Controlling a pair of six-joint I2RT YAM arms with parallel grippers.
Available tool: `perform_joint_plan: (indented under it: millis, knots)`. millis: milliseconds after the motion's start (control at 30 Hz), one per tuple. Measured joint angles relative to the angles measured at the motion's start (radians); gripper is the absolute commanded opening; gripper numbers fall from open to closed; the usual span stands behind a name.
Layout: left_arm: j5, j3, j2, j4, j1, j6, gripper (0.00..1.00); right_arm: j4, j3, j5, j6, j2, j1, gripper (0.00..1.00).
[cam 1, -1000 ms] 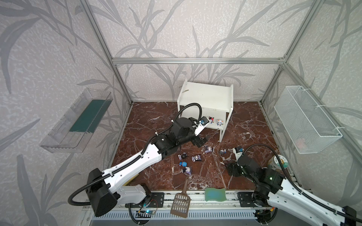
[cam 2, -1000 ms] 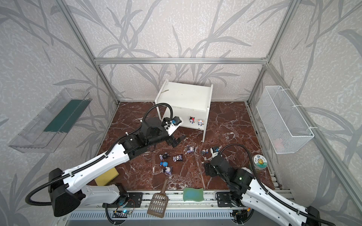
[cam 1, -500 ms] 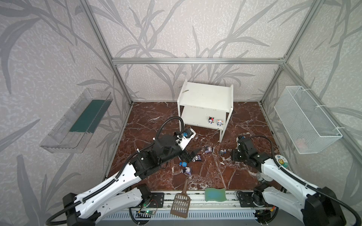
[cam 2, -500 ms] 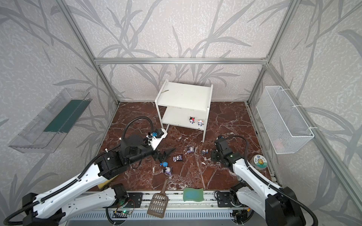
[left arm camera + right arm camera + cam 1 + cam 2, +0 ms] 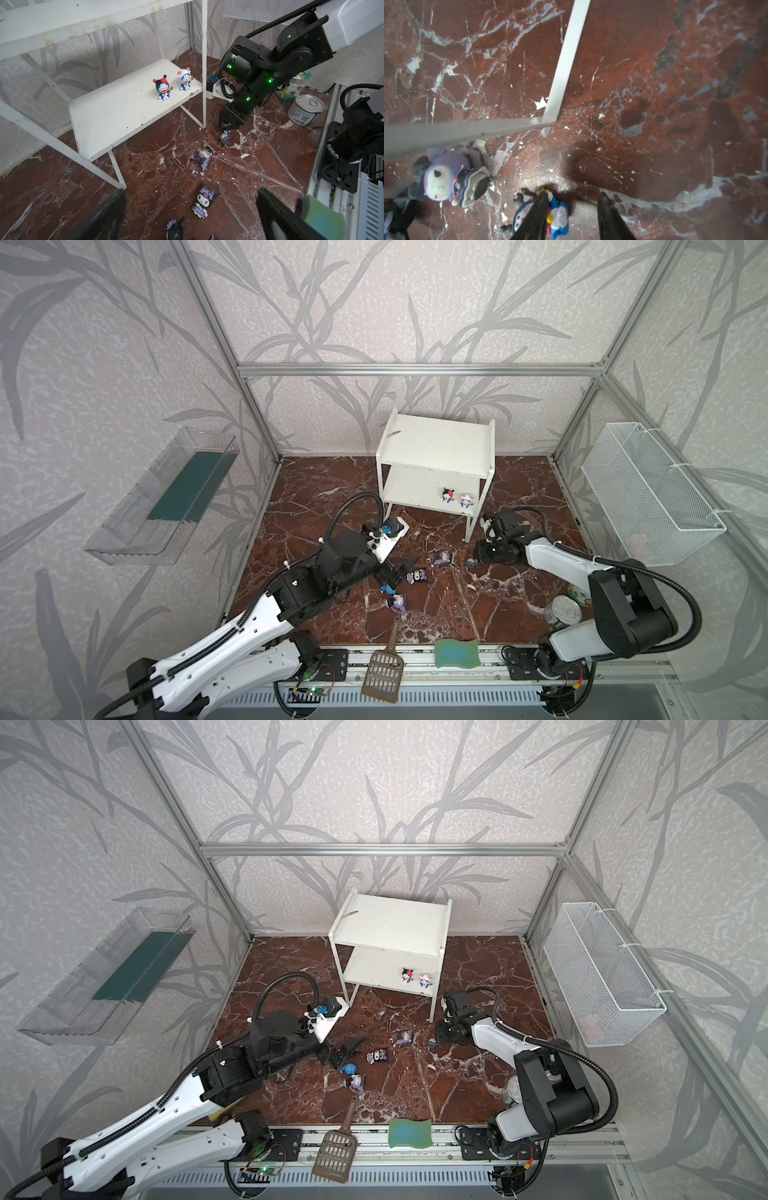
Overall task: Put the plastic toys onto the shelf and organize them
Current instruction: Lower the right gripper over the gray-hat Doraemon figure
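The white shelf holds two blue-white toys on its lower board: a red-black-headed one and a white-headed one. Several toys lie on the marble floor. My left gripper is wide open high over a purple-black toy. Another purple toy lies beyond it. My right gripper points down at a grey-headed blue-white toy by the shelf's leg. One finger lies across that toy. The other stands apart from it.
A brown scoop and a green sponge lie at the front edge. Two cans stand at the front right. A wire basket hangs on the right wall and a clear tray on the left wall.
My left arm drew back from the shelf and moved over the floor toys, still open. My right arm reached forward to the shelf's front right leg, and its jaws narrowed over the grey-headed toy.
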Motion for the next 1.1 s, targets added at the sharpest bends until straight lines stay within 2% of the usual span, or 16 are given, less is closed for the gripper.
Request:
perform_joint_plan:
  millis: [233,500,800,1100]
  knots:
    - [-0.011,-0.002,-0.017,0.000,-0.001,0.001,0.99,0.000,-0.057,-0.034,0.013,-0.038,0.021,0.37]
    - [-0.010,-0.003,-0.025,0.000,-0.002,0.000,0.99,-0.045,-0.082,-0.032,0.069,-0.145,0.125,0.36]
    - [-0.009,-0.003,-0.024,0.001,-0.005,0.000,0.99,-0.060,-0.187,-0.020,0.182,-0.273,0.267,0.36]
    - [0.000,-0.003,-0.013,0.002,-0.005,0.000,0.99,-0.092,-0.202,-0.008,0.232,-0.367,0.296,0.38]
